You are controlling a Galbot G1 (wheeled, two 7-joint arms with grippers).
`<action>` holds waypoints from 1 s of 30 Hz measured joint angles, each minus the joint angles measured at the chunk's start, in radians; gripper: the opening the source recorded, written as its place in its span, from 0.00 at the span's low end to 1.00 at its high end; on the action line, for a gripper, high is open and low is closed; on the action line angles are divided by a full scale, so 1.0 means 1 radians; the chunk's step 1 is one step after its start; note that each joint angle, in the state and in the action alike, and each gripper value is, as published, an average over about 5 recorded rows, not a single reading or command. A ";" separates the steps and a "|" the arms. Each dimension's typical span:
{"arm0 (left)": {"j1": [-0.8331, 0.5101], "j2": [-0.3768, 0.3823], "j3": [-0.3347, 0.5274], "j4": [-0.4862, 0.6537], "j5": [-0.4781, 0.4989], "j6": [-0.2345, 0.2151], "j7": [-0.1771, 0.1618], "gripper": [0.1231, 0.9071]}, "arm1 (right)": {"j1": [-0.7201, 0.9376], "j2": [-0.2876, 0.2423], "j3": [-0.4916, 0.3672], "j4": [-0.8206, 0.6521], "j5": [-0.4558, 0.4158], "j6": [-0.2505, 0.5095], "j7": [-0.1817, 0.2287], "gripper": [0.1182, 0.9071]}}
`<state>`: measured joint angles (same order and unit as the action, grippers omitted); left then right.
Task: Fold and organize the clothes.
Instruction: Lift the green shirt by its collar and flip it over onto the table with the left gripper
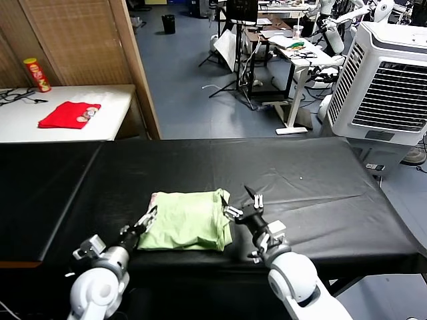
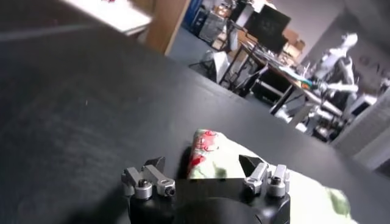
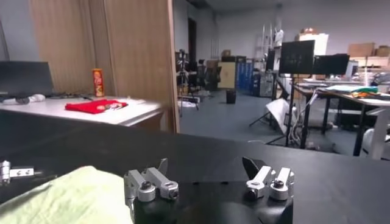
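2 open tools (image 1: 150,217) (image 1: 241,202) flanking folded green shirt (image 1: 188,220).

My own left gripper (image 2: 201,172) hid the shirt's (image 2: 256,182) near edge in the left wrist view, and the frame cut off its right end. In the right wrist view only a corner of it showed. Its collar and buttons were folded out of sight
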<state>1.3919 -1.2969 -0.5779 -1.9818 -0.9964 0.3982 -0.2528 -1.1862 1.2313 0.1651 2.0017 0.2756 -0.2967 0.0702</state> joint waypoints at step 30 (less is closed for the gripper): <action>0.045 0.221 -0.103 -0.052 0.581 -0.010 0.060 0.03 | -0.062 0.052 0.071 0.036 -0.090 -0.030 0.018 0.86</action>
<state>1.4365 -1.0760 -0.6812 -2.0337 -0.4150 0.3877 -0.1929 -1.2483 1.2836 0.2365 2.0374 0.1853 -0.3263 0.0881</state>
